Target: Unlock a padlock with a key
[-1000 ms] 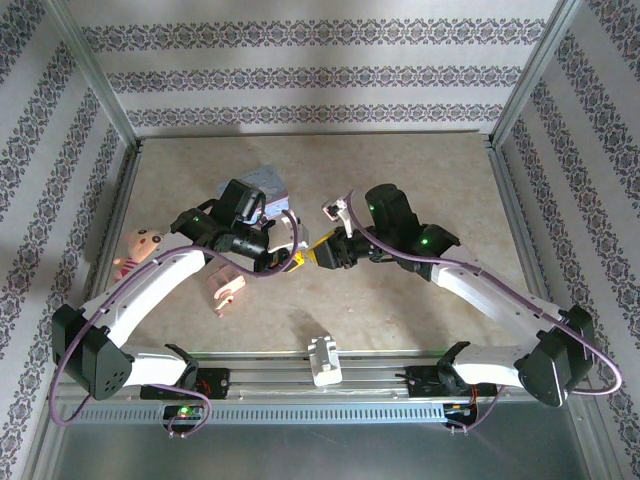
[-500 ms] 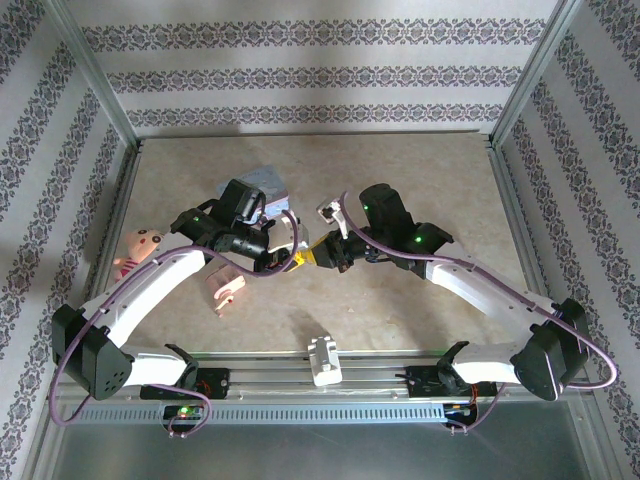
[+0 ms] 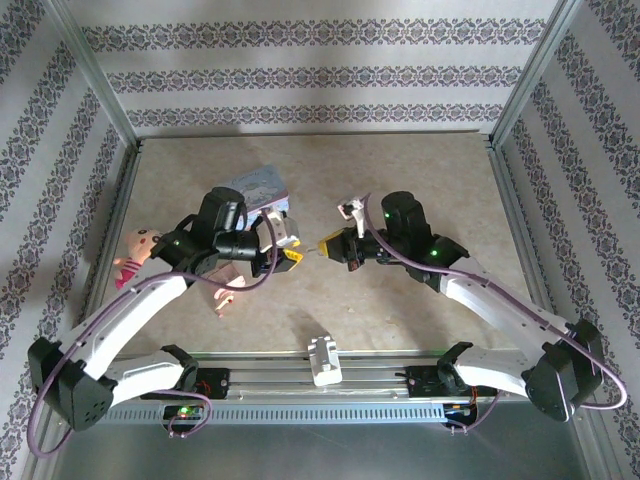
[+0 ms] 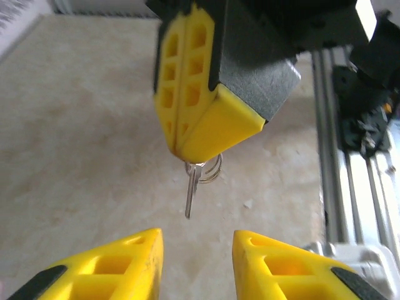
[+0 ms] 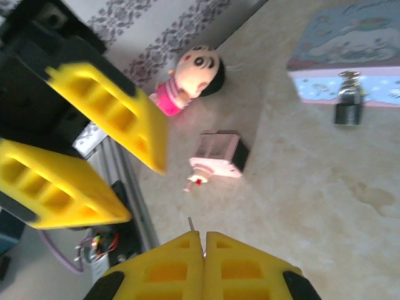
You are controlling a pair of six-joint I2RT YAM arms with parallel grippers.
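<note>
Thin, straight, silver-grey key [image 4: 190, 192]

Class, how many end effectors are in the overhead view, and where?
2. The left end effector is open at mid-table, near the tin; the right end effector faces it, shut on the key. None looks hidden.
</note>
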